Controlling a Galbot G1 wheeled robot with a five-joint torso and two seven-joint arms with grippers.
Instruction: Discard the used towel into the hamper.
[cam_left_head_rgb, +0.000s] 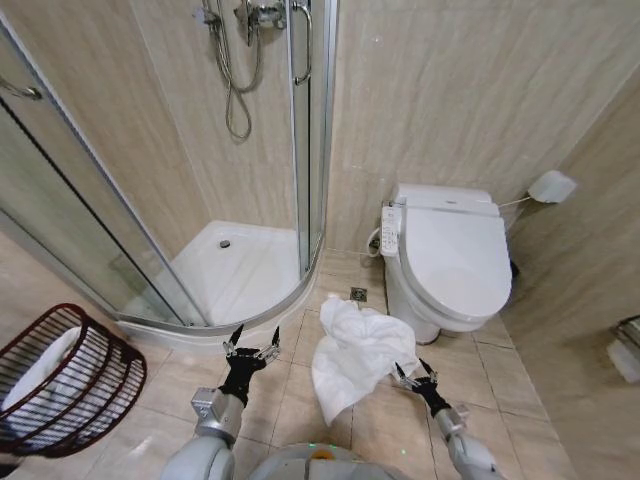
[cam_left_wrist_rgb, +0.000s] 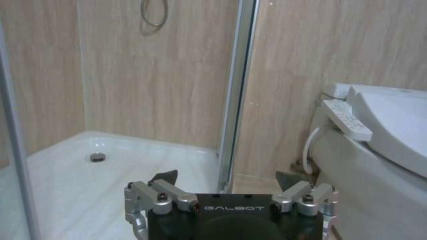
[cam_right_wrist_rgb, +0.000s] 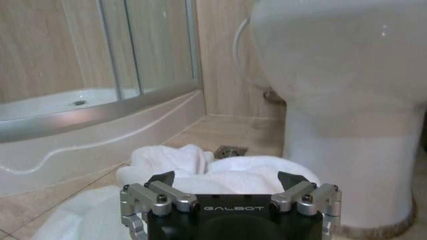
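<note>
A crumpled white towel (cam_left_head_rgb: 352, 355) lies on the tiled floor between the shower tray and the toilet; it also lies just beyond the fingers in the right wrist view (cam_right_wrist_rgb: 220, 172). The dark-red wire hamper (cam_left_head_rgb: 105, 385) stands at the far left with white cloth inside. My right gripper (cam_left_head_rgb: 413, 372) hovers open at the towel's right edge, its fingertips (cam_right_wrist_rgb: 161, 178) spread with nothing between them. My left gripper (cam_left_head_rgb: 252, 342) is open too, raised left of the towel and pointing at the shower door frame (cam_left_wrist_rgb: 235, 95).
A white toilet (cam_left_head_rgb: 450, 255) stands right of the towel, with a floor drain (cam_left_head_rgb: 358, 294) beside it. The curved glass shower enclosure (cam_left_head_rgb: 160, 200) and its white tray (cam_left_head_rgb: 235, 270) take up the left. Open tiled floor lies between hamper and towel.
</note>
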